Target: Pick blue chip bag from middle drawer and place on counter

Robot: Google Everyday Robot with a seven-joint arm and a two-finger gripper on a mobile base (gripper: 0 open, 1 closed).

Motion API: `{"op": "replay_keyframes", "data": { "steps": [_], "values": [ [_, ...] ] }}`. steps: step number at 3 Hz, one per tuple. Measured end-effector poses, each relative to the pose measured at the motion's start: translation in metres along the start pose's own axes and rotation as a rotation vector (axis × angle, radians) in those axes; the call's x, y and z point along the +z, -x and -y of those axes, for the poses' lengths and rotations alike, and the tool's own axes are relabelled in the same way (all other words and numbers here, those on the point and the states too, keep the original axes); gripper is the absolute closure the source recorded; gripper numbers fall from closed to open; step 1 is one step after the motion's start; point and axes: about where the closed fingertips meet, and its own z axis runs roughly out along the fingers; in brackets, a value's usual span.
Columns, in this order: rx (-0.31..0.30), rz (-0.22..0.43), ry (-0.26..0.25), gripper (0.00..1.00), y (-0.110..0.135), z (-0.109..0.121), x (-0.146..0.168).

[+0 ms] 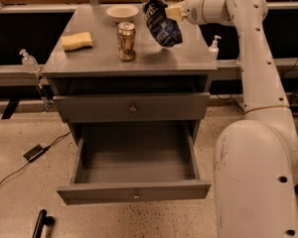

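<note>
My gripper (pixel 173 11) is opening at the top right edge of the blue chip bag (pixel 161 23), which hangs above the right half of the counter (pixel 154 58). The bag is crinkled dark blue foil with white print, tilted, its lower end just above the surface. The middle drawer (pixel 134 167) stands pulled out below, its floor bare, a small knob (pixel 136 196) on its front. My white arm (pixel 253 83) reaches in from the right.
A soda can (pixel 126 41) stands on the counter left of the bag. A yellow sponge (pixel 77 40) lies at the left, a white bowl (pixel 122 13) at the back. The top drawer (pixel 131 107) is closed. Sanitizer bottles (pixel 214 46) flank the cabinet. A cable lies on the floor left.
</note>
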Motion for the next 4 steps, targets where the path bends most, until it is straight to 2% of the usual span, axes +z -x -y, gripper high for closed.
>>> {"op": "replay_keyframes", "data": {
  "steps": [2, 3, 4],
  "values": [
    [0.000, 0.000, 0.014, 0.27, 0.000, -0.006, 0.006],
    [0.001, -0.003, 0.023, 0.00, -0.002, -0.010, 0.012],
    [0.001, -0.003, 0.023, 0.00, -0.002, -0.010, 0.012]
  ]
}}
